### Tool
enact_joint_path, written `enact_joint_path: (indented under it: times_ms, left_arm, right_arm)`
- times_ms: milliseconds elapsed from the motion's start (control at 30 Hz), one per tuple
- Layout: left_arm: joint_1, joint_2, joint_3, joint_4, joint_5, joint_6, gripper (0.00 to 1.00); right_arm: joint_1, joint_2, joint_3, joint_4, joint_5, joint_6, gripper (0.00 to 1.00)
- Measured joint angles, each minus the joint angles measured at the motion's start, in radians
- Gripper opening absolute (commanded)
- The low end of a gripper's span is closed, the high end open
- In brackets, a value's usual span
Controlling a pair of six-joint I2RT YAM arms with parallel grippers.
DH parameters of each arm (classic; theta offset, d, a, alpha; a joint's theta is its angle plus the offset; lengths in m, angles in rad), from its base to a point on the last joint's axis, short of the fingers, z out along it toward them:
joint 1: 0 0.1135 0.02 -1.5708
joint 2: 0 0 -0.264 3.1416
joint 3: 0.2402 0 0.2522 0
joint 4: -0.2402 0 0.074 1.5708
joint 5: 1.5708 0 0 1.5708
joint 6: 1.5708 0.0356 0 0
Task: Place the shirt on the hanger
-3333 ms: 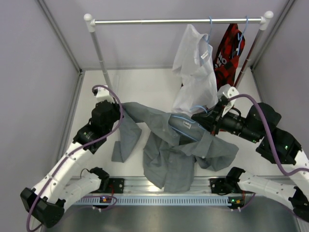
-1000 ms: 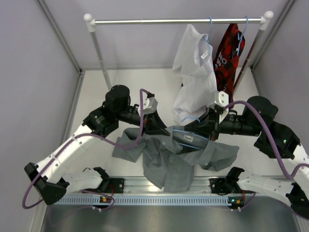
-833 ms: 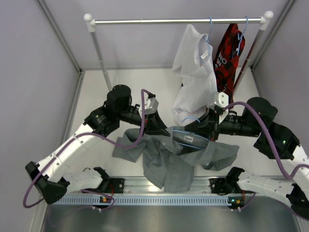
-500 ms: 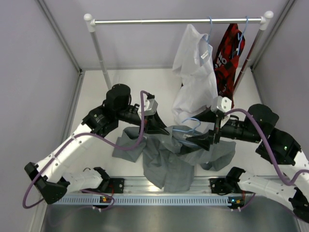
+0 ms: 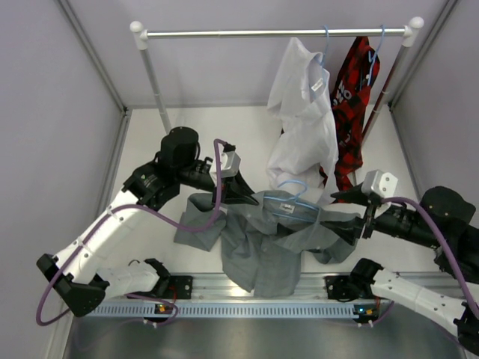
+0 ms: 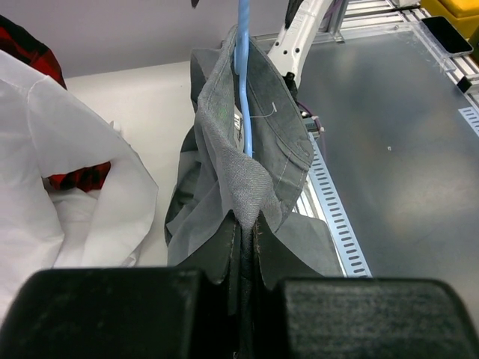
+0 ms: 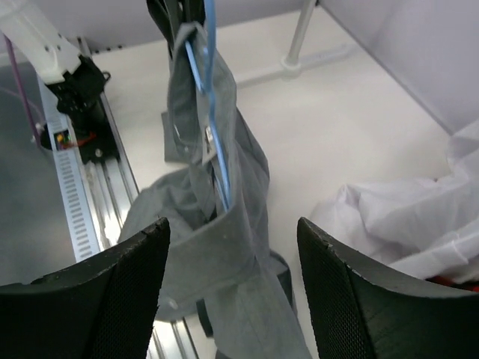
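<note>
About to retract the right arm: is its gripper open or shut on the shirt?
The right gripper is open: its fingers stand wide apart, the shirt hanging unclamped between them.

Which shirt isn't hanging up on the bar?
The grey shirt. It is down at the table with a blue hanger in its collar, while the white shirt and the red-and-black shirt both hang from the rail.
</note>
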Motion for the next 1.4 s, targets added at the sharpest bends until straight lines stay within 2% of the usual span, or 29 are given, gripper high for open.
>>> enact_joint_path:
  times_ms: [167, 233, 500, 600, 633, 733, 767, 1000, 1100, 1133, 1167, 1200, 1400]
  left_arm:
    - [0.006, 0.0, 0.01, -0.008, 0.024, 0.009, 0.0]
    - [0.007, 0.0, 0.016, -0.01, 0.034, 0.01, 0.0]
    - [0.01, 0.011, 0.05, -0.023, 0.094, 0.009, 0.0]
    - [0.01, 0.018, 0.056, -0.023, 0.114, 0.007, 0.0]
    - [0.01, 0.02, 0.056, -0.023, 0.122, 0.006, 0.0]
    - [0.01, 0.023, 0.056, -0.023, 0.127, 0.002, 0.0]
    - [0.011, 0.023, 0.056, -0.023, 0.127, 0.002, 0.0]
    - [0.016, 0.021, 0.056, -0.021, 0.083, -0.001, 0.01]
    - [0.011, 0.021, 0.064, -0.021, 0.057, -0.001, 0.24]
    - [0.01, 0.021, 0.069, -0.021, 0.043, -0.003, 0.28]
    - [0.011, 0.021, 0.075, -0.021, 0.031, -0.008, 0.38]
    - [0.011, 0.021, 0.082, -0.021, 0.015, -0.011, 0.97]
    - [0.012, -0.02, 0.097, 0.003, -0.161, -0.076, 0.98]
  right_arm:
    - [0.0, 0.005, -0.024, -0.084, 0.105, -0.024, 0.59]
    - [0.0, 0.006, -0.045, -0.105, 0.133, -0.035, 0.59]
    - [0.0, 0.05, -0.058, -0.131, 0.062, -0.074, 0.58]
    - [0.0, 0.076, -0.058, -0.123, 0.01, -0.091, 0.49]
    - [0.0, 0.083, -0.058, -0.12, -0.008, -0.098, 0.41]
    - [0.0, 0.096, -0.058, -0.114, -0.046, -0.112, 0.26]
    - [0.0, 0.1, -0.058, -0.113, -0.055, -0.117, 0.02]
    - [0.0, 0.094, -0.058, -0.107, -0.078, -0.13, 0.0]
    - [0.0, 0.081, -0.058, -0.097, -0.077, -0.127, 0.0]
    - [0.0, 0.078, -0.058, -0.091, -0.077, -0.124, 0.0]
    - [0.0, 0.076, -0.058, -0.088, -0.074, -0.121, 0.0]
    - [0.0, 0.076, -0.058, -0.088, -0.071, -0.119, 0.0]
    - [0.0, 0.077, -0.058, -0.059, -0.048, -0.105, 0.0]
